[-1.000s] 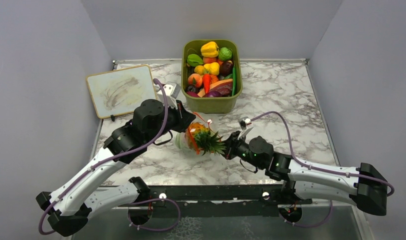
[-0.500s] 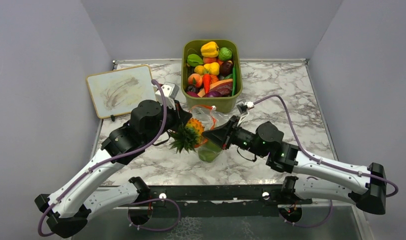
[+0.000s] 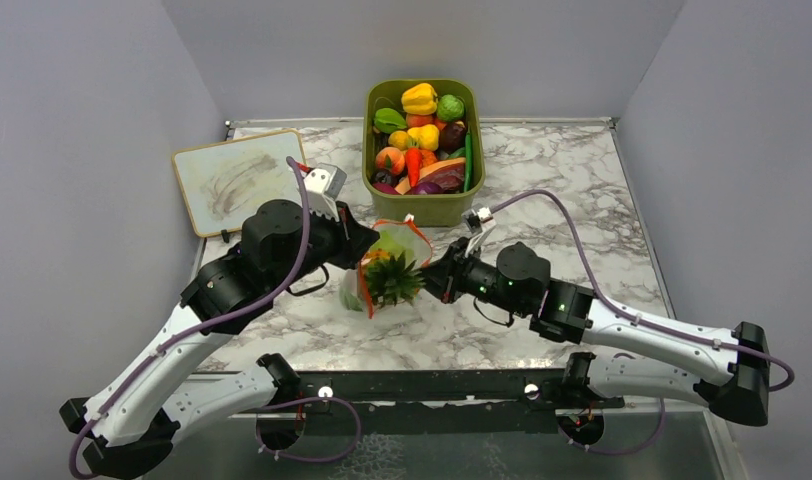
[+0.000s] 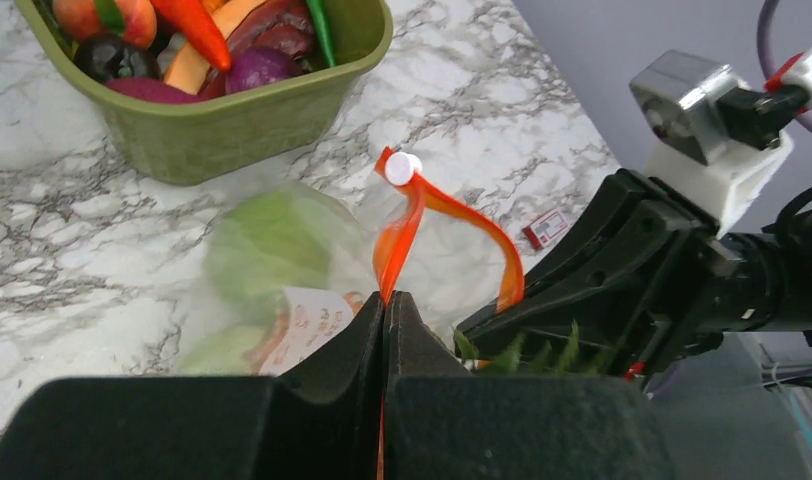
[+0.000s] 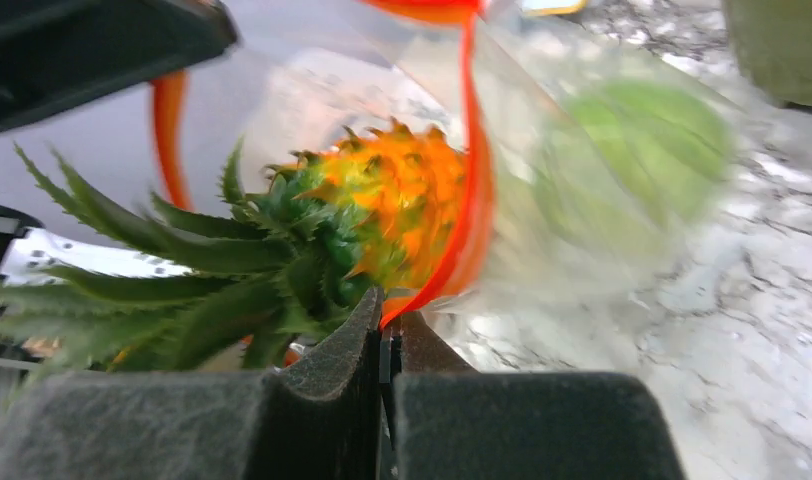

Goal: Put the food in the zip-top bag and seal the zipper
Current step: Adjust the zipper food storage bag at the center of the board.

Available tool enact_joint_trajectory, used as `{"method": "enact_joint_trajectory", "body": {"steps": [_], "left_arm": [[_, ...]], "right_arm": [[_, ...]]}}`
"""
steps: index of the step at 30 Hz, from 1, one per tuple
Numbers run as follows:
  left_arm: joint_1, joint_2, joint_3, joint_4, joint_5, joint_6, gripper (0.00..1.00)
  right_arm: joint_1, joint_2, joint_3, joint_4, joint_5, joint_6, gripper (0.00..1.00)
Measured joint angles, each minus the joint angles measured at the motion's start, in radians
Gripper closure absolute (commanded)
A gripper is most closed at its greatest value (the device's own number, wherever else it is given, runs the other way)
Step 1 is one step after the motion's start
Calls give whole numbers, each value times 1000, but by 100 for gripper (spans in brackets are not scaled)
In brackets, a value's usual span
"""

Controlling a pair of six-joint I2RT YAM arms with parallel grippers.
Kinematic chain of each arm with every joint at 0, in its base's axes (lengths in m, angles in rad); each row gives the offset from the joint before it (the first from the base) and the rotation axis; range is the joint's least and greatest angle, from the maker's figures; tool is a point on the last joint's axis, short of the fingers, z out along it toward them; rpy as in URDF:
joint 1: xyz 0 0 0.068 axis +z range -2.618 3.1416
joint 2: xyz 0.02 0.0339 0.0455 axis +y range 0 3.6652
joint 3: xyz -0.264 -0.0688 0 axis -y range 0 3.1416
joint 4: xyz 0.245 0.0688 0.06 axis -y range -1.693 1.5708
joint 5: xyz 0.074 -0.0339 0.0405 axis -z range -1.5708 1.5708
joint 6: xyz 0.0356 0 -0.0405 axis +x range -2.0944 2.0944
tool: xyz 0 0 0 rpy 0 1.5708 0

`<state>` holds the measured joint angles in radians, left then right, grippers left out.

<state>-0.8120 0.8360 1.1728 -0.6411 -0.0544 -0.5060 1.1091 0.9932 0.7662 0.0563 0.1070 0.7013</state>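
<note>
The zip-top bag [image 3: 394, 262] had swung left since the earlier frame, hanging at frame centre below the green bin [image 3: 422, 208]. The left gripper [image 4: 385, 300] and right gripper [image 5: 385, 322] each pinched the zipper [image 4: 394, 255] tightly. The orange fruit [image 5: 402, 200] sat at the bag's mouth, with a green ball [image 4: 272, 240] inside.

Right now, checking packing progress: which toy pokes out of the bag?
The orange pineapple: its leafy crown sticks out of the zip-top bag; the green cabbage ball lies inside.
</note>
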Motion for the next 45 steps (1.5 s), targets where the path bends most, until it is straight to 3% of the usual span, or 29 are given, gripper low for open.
{"method": "enact_joint_trajectory", "body": {"steps": [6, 13, 18, 23, 26, 31, 34, 40, 45], "left_arm": [[0, -3, 13, 13, -2, -14, 100], [0, -14, -25, -35, -12, -34, 100], [0, -18, -21, -28, -6, -61, 100], [0, -23, 23, -25, -26, -44, 100], [0, 26, 84, -21, -38, -36, 100], [0, -33, -12, 15, -3, -106, 100], [0, -68, -72, 26, 32, -132, 100], [-2, 62, 22, 24, -4, -68, 100], [-2, 72, 39, 42, 30, -71, 100]], "right_arm": [[0, -27, 77, -102, 72, -53, 99], [0, 33, 87, -59, -13, -48, 99], [2, -41, 87, -119, 93, -62, 99], [-3, -19, 26, -4, 9, -33, 99], [-2, 24, 16, -29, 13, -31, 99], [-35, -29, 98, -135, 170, -124, 99], [-56, -55, 152, -92, 175, -159, 99], [-56, -52, 34, 52, 15, -96, 99], [-53, -93, 14, -83, 111, -105, 99]]}}
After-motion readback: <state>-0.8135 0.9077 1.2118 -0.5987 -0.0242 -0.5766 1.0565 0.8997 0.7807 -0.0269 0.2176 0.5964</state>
